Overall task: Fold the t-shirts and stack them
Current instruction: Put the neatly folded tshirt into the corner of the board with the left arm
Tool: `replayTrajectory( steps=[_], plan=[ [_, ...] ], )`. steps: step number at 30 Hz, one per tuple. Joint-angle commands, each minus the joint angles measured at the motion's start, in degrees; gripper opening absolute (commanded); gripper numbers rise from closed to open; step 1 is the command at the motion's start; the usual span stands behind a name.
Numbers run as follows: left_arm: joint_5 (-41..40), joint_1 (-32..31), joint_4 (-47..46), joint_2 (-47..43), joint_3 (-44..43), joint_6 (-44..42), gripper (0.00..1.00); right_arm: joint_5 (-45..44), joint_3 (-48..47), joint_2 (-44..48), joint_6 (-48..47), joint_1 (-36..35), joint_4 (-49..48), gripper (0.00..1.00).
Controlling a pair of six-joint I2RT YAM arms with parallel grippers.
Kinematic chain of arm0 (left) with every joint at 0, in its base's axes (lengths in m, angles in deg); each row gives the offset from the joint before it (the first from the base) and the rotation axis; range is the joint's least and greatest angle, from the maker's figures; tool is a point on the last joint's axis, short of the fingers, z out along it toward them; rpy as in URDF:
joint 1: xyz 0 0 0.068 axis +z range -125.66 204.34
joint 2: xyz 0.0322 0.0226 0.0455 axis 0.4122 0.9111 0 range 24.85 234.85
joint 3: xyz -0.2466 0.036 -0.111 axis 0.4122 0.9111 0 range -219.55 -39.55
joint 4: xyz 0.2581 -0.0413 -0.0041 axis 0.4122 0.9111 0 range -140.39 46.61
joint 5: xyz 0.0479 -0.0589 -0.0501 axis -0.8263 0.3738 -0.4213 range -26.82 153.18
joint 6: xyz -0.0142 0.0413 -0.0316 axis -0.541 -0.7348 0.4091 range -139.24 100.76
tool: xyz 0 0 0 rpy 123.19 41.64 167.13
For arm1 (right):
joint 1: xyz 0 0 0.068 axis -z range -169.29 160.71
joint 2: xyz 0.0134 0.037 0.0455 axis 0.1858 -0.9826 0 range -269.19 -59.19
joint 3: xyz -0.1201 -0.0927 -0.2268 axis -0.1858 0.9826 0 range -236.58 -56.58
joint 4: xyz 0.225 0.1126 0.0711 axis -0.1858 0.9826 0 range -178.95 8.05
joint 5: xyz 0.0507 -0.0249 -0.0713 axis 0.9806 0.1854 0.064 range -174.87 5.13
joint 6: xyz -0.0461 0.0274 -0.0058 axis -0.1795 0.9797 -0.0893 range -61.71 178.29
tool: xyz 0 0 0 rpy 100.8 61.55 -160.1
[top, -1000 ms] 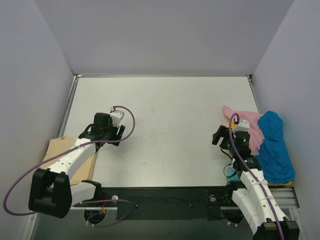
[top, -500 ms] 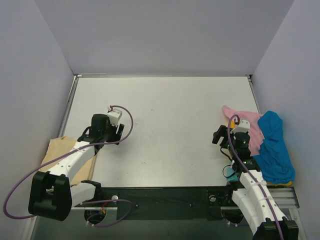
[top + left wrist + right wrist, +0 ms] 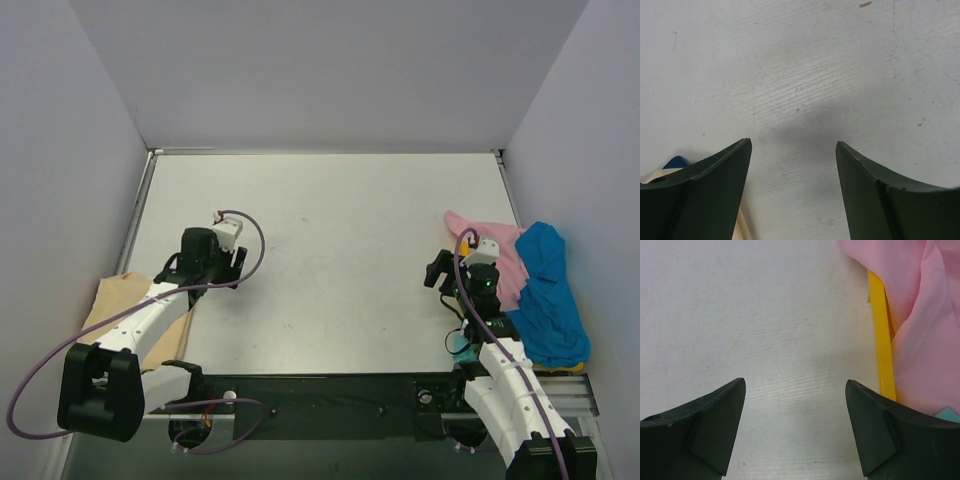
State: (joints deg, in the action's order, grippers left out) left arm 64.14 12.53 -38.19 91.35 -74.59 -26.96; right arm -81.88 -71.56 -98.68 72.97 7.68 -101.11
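Change: left gripper [image 3: 792, 144] has barely moved over the last second; right gripper [image 3: 795, 384] has hardly shifted.
Meaning: I read this as a gap between shirts, with one put down and none picked up yet.
Left pincer: spread wide, nothing between the fingers, bare table [image 3: 340, 220] below.
Right pincer: also wide and empty, over bare top just beside the pile.
Tan tee [image 3: 112, 298]: flat at the near left corner, partly under the left arm. It looks folded, though I cannot see its whole outline.
Pink tee [image 3: 508, 262]: crumpled at the right edge, unfolded.
Blue tee [image 3: 550, 290]: heaped against the pink one on its outer side, reaching toward the near right corner.
Middle: no shirt laid out for folding.
Top view adds: both cloth spots at once, well apart across the full width.
Right wrist adds: yellow strip [image 3: 881, 335] along the pink cloth, touching or under it, I cannot tell which; teal scrap [image 3: 950, 415] at the frame corner.
Left wrist adds: tan edge by the left finger, and a small blue patch [image 3: 675, 161] I cannot identify.
Next, my guess: right arm takes the pink tee, as it is nearest.
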Motion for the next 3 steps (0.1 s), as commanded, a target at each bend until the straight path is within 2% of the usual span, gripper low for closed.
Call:
replayTrajectory(
  steps=[1,3],
  plan=[
    [1.3,0.5,-2.9,-0.1,-0.2,0.2,0.78,0.5,-0.4,-0.3,-0.6,-0.1,-2.6,0.76],
    [-0.5,0.5,-3.2,-0.1,-0.2,2.0,0.79,0.5,-0.4,-0.2,-0.6,-0.1,-2.6,0.76]
  ],
)
